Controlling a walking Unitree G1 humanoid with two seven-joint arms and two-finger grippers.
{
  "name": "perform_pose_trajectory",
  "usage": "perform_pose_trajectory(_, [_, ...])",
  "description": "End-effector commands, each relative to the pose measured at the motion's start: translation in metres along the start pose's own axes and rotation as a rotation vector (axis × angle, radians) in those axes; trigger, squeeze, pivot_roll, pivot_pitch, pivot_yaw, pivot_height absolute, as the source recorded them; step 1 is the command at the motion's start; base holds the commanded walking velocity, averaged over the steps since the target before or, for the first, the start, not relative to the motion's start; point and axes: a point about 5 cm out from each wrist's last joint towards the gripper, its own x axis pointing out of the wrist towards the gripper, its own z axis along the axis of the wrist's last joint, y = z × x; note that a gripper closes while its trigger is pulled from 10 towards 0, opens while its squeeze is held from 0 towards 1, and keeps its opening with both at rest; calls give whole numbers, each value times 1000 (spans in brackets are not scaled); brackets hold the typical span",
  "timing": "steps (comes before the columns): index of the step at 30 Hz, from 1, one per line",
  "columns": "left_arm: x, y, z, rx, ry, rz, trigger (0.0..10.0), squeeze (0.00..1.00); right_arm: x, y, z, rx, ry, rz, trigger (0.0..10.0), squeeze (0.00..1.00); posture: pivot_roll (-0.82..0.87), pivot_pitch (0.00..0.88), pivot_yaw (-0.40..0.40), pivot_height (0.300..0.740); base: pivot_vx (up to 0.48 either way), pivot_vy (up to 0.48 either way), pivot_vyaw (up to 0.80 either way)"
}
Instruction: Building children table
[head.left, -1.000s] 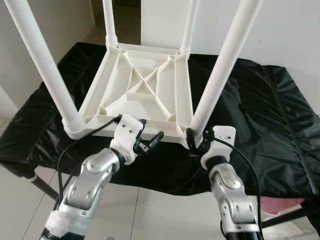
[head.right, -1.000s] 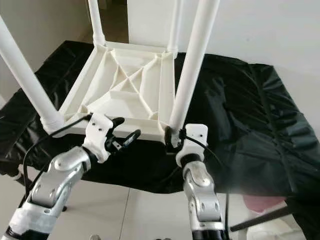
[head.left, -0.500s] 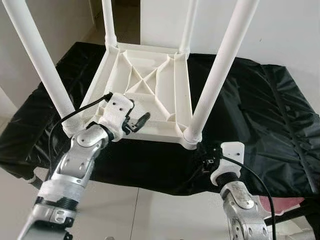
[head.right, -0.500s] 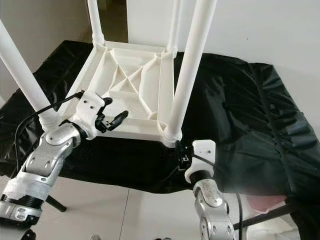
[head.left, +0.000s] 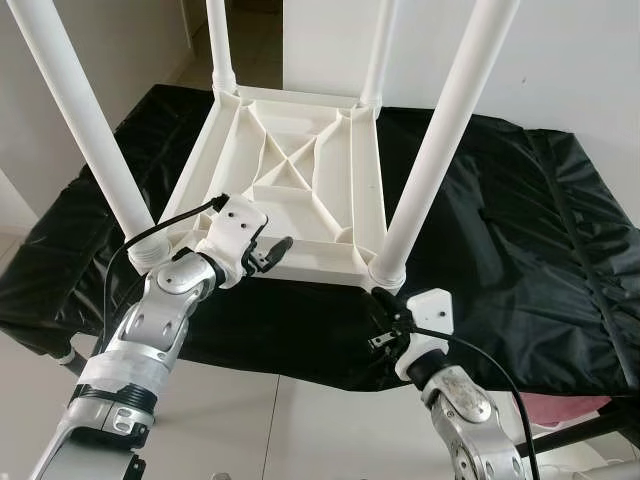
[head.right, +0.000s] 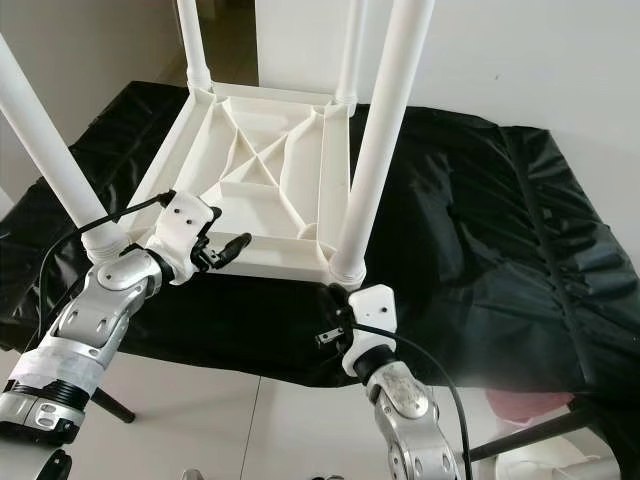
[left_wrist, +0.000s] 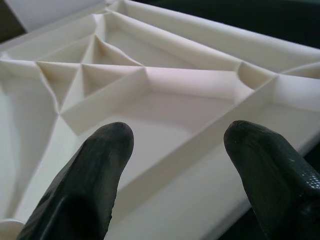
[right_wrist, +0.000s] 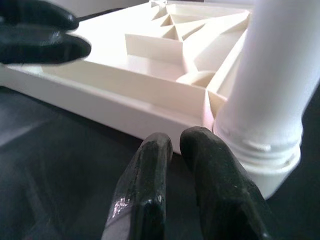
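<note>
Children's table (head.left: 300, 190): white plastic, flipped upside down on the black cloth (head.left: 520, 250), ribbed underside facing up, four white legs sticking up from the corners.
Near-left leg (head.left: 95, 130): rises from the table corner closest to the left arm, leaning outward, socket at the base visible.
Near-right leg (head.left: 435, 150): rises from the table corner closest to the right arm, threaded collar at the base seated in the corner socket.
Far legs (head.left: 222, 45): two more at the table's back corners, tops cut off by the frame.
Left gripper (head.left: 278, 250): at the table's near edge, between the two near legs, closer to the near-left one; fingers (left_wrist: 95, 175) spread apart, hanging over the ribbed underside with the near rim running beneath them, nothing pinched.
Right gripper (head.right: 328, 325): just below the table's near-right corner, over the black cloth; fingers (right_wrist: 150, 190) pressed together, tips pointing at the base of the near-right leg, just beside it, no contact that can be made out.
Black cloth: crinkly sheet under the table, spreading well out to the table's right.
Floor (head.left: 40, 400): pale tiles in front of the table's near edge.
</note>
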Motion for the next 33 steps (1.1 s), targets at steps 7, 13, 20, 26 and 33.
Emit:
perform_pose_trajectory(7, [-7,-8,-13,2,8,-82,10000,0,24,-4,5,14,-45,-61,10000,0,13,76,-15,740,0,0,0])
perform_pose_trajectory(13, [-6,-8,-22,37,37,-95,10000,0,37,-11,11,17,-81,-131,10000,0,6,61,-14,740,0,0,0])
perform_pose_trajectory(20, [-4,-1,-26,72,67,-93,10000,0,31,-32,5,8,-54,-300,10000,0,-5,52,-5,740,0,0,0])
perform_pose_trajectory(26, [-2,2,-28,95,83,-102,10000,0,23,-49,-3,-18,-18,-399,10000,0,-15,56,-1,740,0,0,0])
perform_pose_trajectory(33, [1,2,-30,112,95,-120,10000,0,22,-52,-5,-25,-11,-403,10000,0,-21,68,-1,740,0,0,0])
